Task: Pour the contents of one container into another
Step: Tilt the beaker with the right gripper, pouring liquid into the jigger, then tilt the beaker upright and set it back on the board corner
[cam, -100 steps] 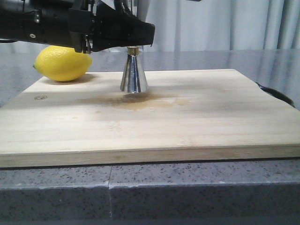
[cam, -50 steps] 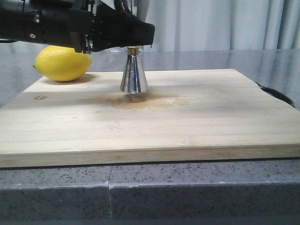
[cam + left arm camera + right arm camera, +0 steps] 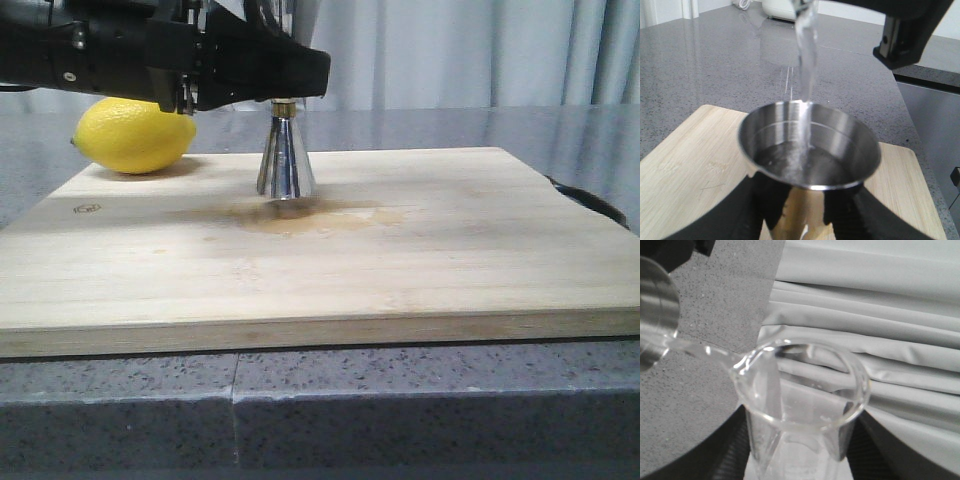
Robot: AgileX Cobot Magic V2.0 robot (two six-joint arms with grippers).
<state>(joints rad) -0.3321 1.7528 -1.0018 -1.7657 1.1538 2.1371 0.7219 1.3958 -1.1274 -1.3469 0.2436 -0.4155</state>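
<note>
Right wrist view: beaker (image 3: 800, 405) gripped between right fingers (image 3: 747, 450), tilted, pouring.

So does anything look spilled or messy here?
Yes: a brownish wet-looking stain spreads on the board around the jigger. The stream itself lands inside the jigger.

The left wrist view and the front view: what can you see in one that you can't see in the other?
Only the left wrist view shows the inside of the metal jigger, with clear liquid pooled in it and a stream falling in. Only the front view shows the lemon and a brownish stain on the board. Both show the jigger and the wooden cutting board.
</note>
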